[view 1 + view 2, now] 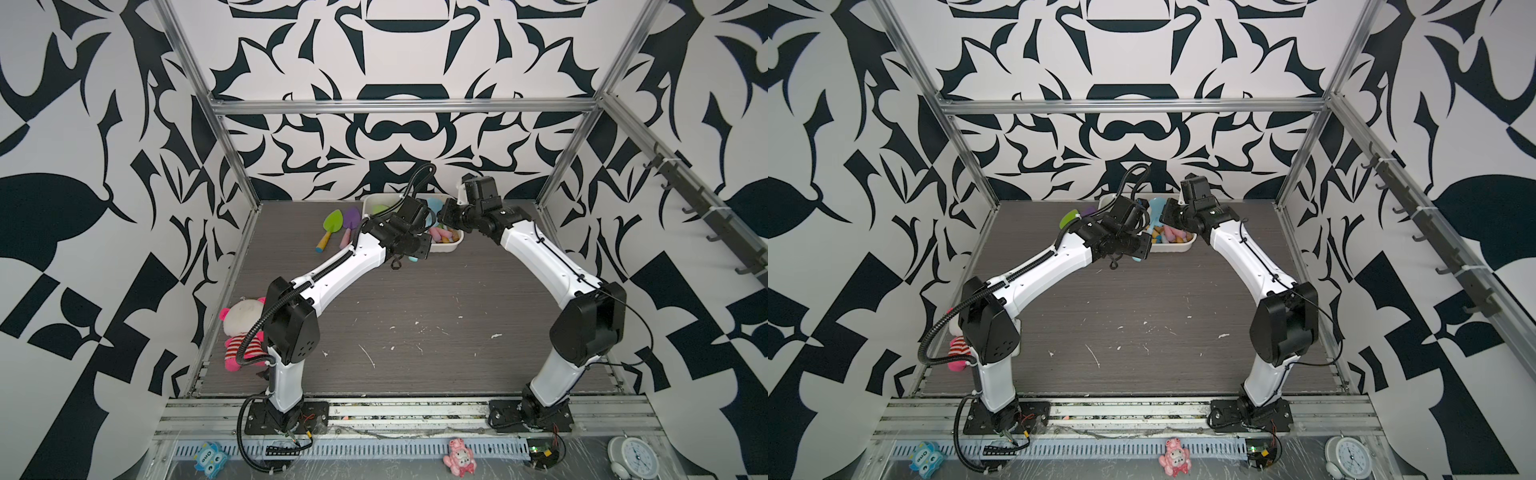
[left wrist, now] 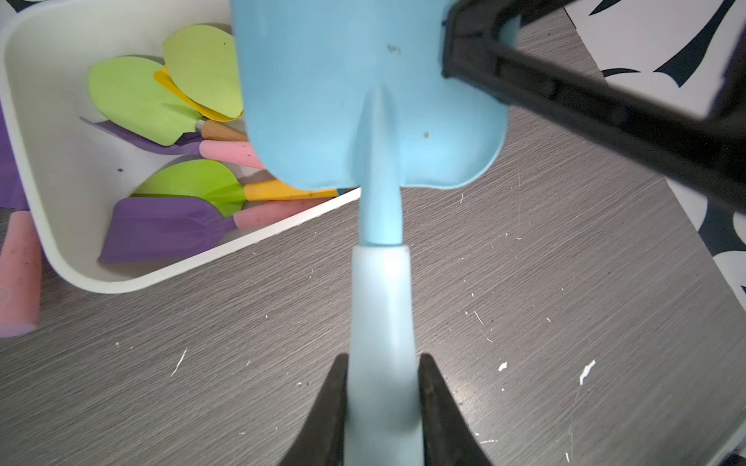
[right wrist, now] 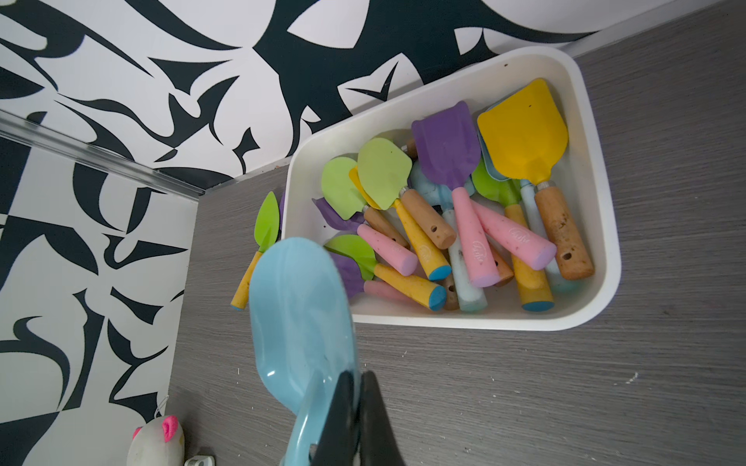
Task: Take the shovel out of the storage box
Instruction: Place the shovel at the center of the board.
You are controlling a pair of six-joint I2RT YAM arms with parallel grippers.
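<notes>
the white-and-black left arm (image 1: 332, 270) and the white-and-black right arm (image 1: 540, 257) rise from their bases at the near edge, elbows bent outward, forearms slanting inward so the wrists nearly meet at the far middle. the left gripper (image 2: 381, 359) has its black fingers (image 2: 331, 403) pressed on both sides of the handle of a light blue plastic shovel (image 2: 363, 80). the right gripper (image 3: 355, 377) is pinched tight on the blade's edge.

Glossy, smooth blue shovel (image 2: 363, 80); matt white plastic storage box (image 3: 484, 320); grey woodgrain table (image 2: 524, 282), white-flecked.
</notes>
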